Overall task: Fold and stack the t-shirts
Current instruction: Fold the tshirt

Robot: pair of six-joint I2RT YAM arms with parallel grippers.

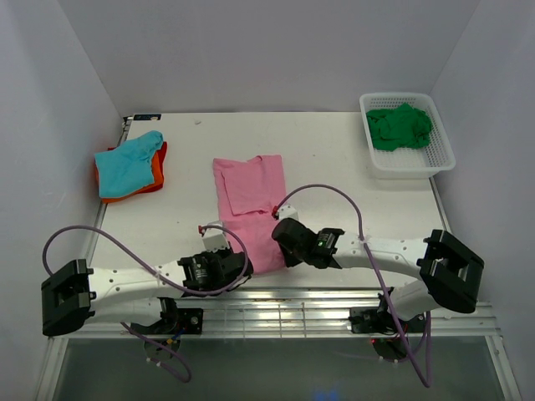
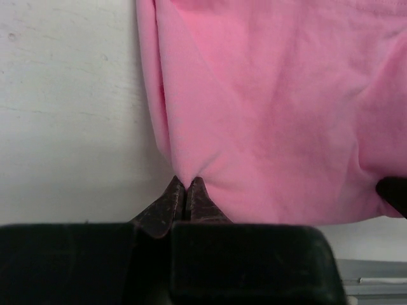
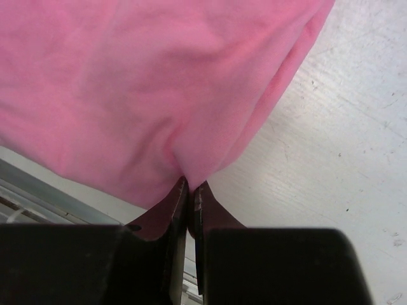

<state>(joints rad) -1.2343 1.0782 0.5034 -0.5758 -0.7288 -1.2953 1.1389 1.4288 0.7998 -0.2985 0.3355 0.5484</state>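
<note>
A pink t-shirt lies folded into a long strip in the middle of the table, reaching to the near edge. My left gripper is shut on the near left corner of this pink t-shirt, the cloth puckering at its tips. My right gripper is shut on the shirt's near right edge. A teal t-shirt lies on an orange one at the far left. A dark green t-shirt sits crumpled in the basket.
A white mesh basket stands at the far right corner. White walls close in the table on three sides. A metal rail runs along the near edge beneath both arms.
</note>
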